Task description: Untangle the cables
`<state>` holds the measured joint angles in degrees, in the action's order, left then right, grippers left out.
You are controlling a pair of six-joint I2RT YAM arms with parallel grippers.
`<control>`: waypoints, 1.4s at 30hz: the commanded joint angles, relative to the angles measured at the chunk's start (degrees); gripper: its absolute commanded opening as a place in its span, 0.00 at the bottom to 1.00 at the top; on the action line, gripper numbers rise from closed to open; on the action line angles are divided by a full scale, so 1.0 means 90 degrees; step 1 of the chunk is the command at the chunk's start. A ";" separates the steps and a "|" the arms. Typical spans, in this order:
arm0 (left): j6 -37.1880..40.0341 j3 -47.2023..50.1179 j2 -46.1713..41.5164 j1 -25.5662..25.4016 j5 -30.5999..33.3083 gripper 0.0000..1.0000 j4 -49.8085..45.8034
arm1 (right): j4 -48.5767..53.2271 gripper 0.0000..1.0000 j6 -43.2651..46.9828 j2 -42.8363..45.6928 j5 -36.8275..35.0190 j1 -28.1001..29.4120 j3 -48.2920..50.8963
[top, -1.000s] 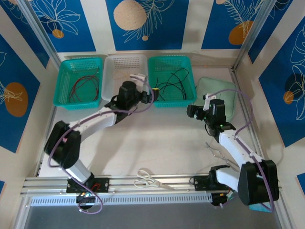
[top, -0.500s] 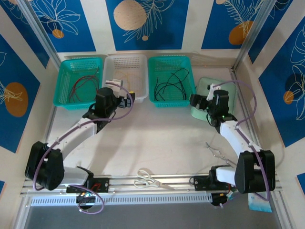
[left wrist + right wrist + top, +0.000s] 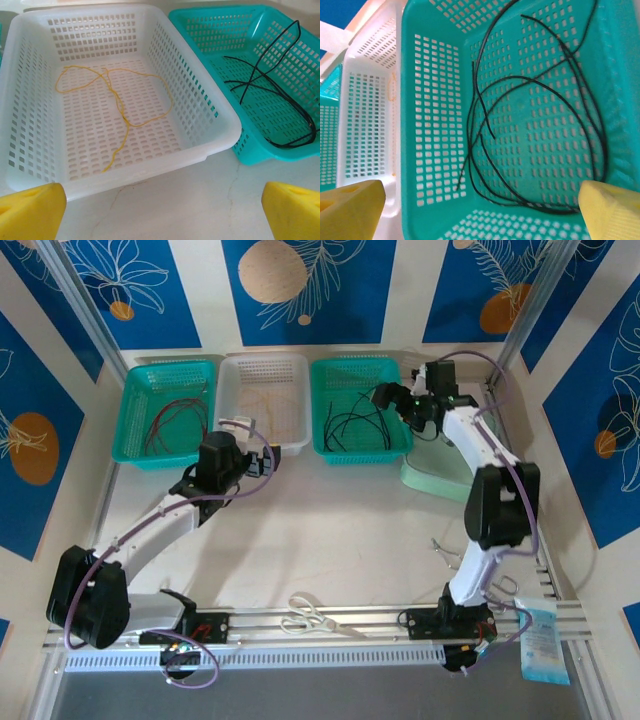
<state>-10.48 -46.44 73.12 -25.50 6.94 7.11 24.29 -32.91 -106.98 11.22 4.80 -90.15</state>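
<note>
Sorting looks close to done: the cables are split by colour across three baskets at the far edge of the pale table (image 3: pixel 330 530).
- Thin red wires (image 3: pixel 172 418) sit in the left teal perforated plastic basket (image 3: pixel 128 425).
- One thin yellow wire (image 3: pixel 118 102) lies loose on the floor of the white perforated plastic basket (image 3: pixel 220 120).
- Thin black wires (image 3: pixel 479 107) are in the right teal perforated plastic basket (image 3: pixel 435 100).

Left gripper (image 3: pixel 268 458): jaws wide apart, nothing held, high over the table just in front of the white basket's near wall.

Right gripper (image 3: pixel 383 395): jaws also wide, empty, hanging over the right teal basket with the black wires below it.

My read is that the step in hand is the black bundle. Its strands cross each other at several places on the side nearest the white basket, so they may not be separated yet. The yellow wire loops across itself, with no knot that I can see.

Next move, as I'd call it:
- The right gripper descends onto one black strand away from the crossings, closes and lifts to check whether the others drag along.
- It's thin wire on a perforated floor, so the pads must get right down or the strand slips out.
- The left arm could pin the rest, but would need to shift across first.
</note>
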 commanded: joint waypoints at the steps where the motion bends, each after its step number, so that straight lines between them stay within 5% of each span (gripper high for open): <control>1: -0.0184 -0.0036 0.0000 0.0045 -0.0158 0.99 -0.0087 | 0.0924 0.99 -0.0341 -0.0790 0.0521 -0.0045 -0.1052; 21: -0.0407 0.0013 -0.0077 0.0059 -0.0100 0.99 -0.0497 | 0.1881 1.00 -0.1021 -0.5179 0.1419 0.0518 -0.7366; 33: -0.0353 0.0025 -0.0215 0.0059 -0.0073 0.99 -0.0556 | 0.1929 0.99 -0.0303 -0.2625 0.1164 0.0225 -0.4498; 42: 0.0387 0.0919 -0.1004 0.0207 0.0742 0.99 0.0225 | -0.0029 0.99 0.0658 0.1035 -0.0070 0.0118 -0.0117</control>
<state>-10.02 -40.56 66.15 -24.88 9.82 5.48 30.74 -31.97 -105.49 15.33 6.02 -99.77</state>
